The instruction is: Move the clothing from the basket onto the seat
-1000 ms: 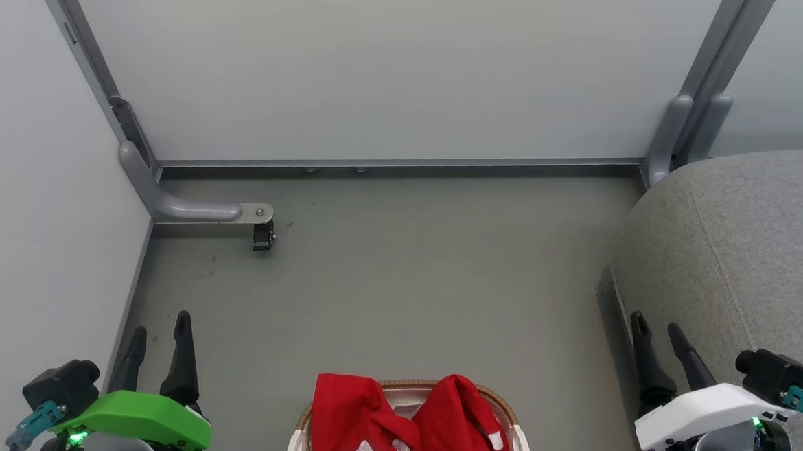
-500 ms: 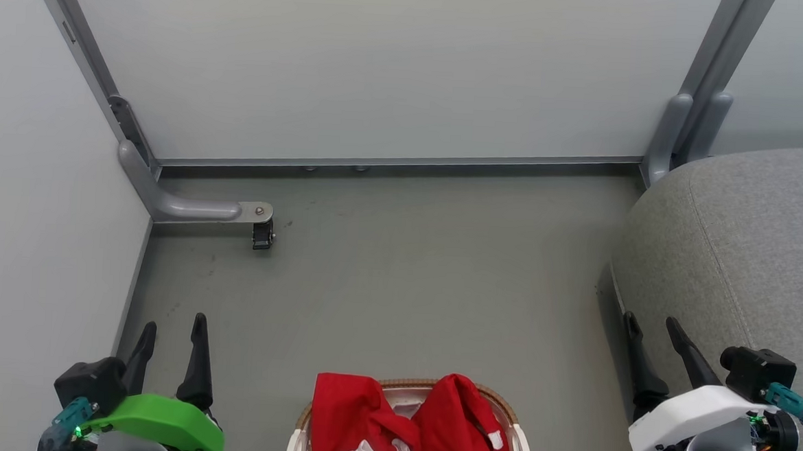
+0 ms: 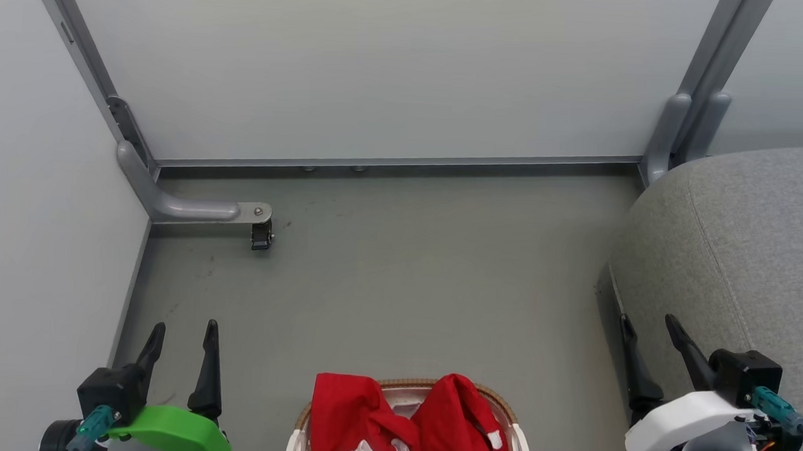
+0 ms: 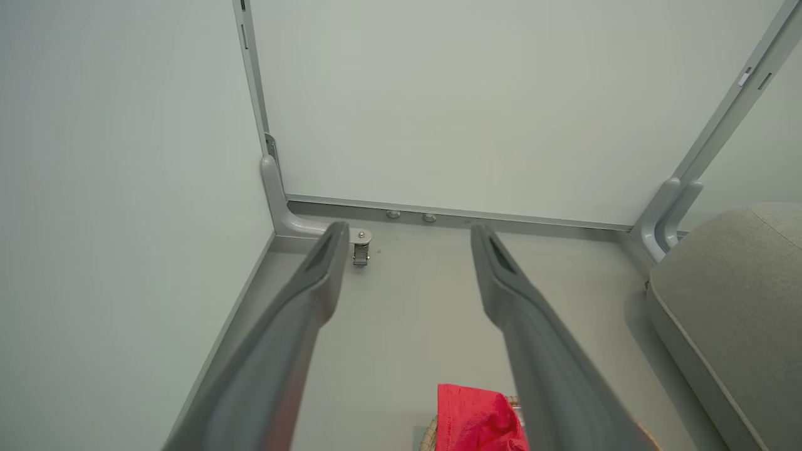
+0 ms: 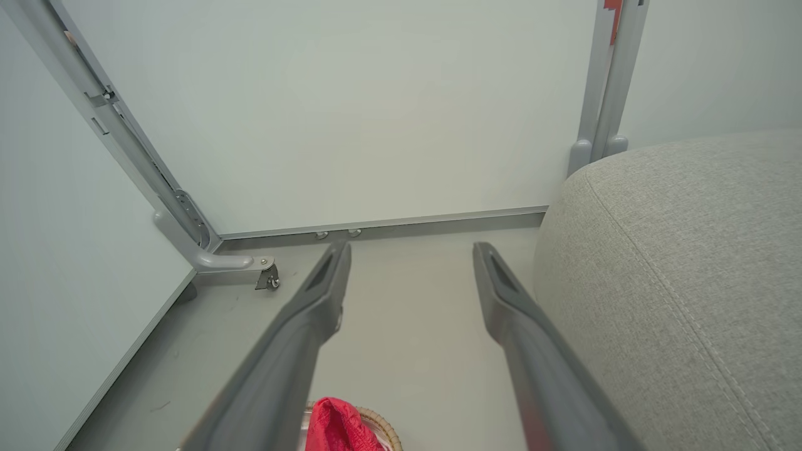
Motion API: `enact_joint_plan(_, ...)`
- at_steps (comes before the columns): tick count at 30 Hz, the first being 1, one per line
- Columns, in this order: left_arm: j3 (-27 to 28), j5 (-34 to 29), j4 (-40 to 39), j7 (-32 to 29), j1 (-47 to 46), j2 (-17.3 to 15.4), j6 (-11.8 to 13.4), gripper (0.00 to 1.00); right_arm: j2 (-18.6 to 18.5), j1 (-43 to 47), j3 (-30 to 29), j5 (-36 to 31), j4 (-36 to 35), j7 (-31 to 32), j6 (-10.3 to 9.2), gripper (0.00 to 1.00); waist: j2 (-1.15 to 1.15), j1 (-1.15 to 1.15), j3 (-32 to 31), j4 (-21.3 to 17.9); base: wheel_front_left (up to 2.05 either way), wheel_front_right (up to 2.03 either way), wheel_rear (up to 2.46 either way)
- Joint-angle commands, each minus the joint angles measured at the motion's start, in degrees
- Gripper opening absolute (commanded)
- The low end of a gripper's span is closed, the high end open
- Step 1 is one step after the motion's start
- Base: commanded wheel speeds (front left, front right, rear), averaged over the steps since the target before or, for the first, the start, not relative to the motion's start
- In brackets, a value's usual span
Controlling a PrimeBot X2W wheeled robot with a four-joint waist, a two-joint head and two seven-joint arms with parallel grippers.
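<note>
Red clothing (image 3: 425, 426) is heaped in the basket (image 3: 492, 397) at the bottom centre of the head view; a white neck tag shows on the right garment and a bit of white at the lower edge. My left gripper (image 3: 185, 331) hangs open above the floor left of the basket, holding nothing. My right gripper (image 3: 649, 326) is open beside the front edge of the grey seat (image 3: 751, 244), also holding nothing. A red fold (image 4: 479, 419) lies to the right of the left gripper (image 4: 407, 233). Red cloth (image 5: 338, 429) also lies to the left of the right gripper (image 5: 410, 250), with the seat (image 5: 677, 275) to its right.
Pale partition panels close off the back and left. A grey bracket foot with a small caster (image 3: 261, 233) stands on the floor at the left corner. Grey posts (image 3: 688, 124) rise behind the seat. Bare grey floor (image 3: 406, 267) lies beyond the basket.
The left gripper shifted slightly right toward the basket. Basket and clothing stayed put.
</note>
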State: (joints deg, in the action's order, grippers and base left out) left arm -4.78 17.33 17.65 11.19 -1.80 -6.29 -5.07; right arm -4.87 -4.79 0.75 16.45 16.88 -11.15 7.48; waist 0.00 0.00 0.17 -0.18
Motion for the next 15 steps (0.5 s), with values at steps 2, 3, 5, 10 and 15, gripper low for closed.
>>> enact_joint_plan(2,-0.2,-2.1,-0.3,0.7,0.4,-0.4,-0.3,1.0,-0.2,0.1,-0.1,-2.1,-0.1,-0.7,0.01,1.0,0.0,0.0,0.0,0.0,0.0,0.0,0.0)
enact_joint_plan(3,-0.2,-2.4,-0.2,0.7,0.4,-0.2,-0.4,1.0,-0.1,0.1,-0.1,-2.6,-0.1,-0.8,0.01,1.0,0.0,0.0,0.0,0.0,0.0,0.0,0.0)
enact_joint_plan(5,-0.2,-3.3,-0.1,1.0,0.5,-0.1,-0.5,1.0,-0.1,0.0,-0.1,-3.7,0.0,-1.1,0.01,1.0,0.0,0.0,0.1,0.0,0.0,0.0,0.0)
enact_joint_plan(10,-0.1,-5.7,-0.1,1.6,0.8,0.2,-0.6,1.0,0.0,-0.2,-0.1,-6.1,0.5,-1.7,0.02,1.0,0.0,0.0,0.1,-0.1,0.0,0.0,0.0)
enact_joint_plan(15,-0.1,-7.7,-0.1,2.1,1.0,0.4,-0.9,1.0,0.0,-0.4,-0.2,-8.4,0.7,-2.2,0.02,1.0,0.0,0.0,0.3,-0.2,0.0,0.0,0.0)
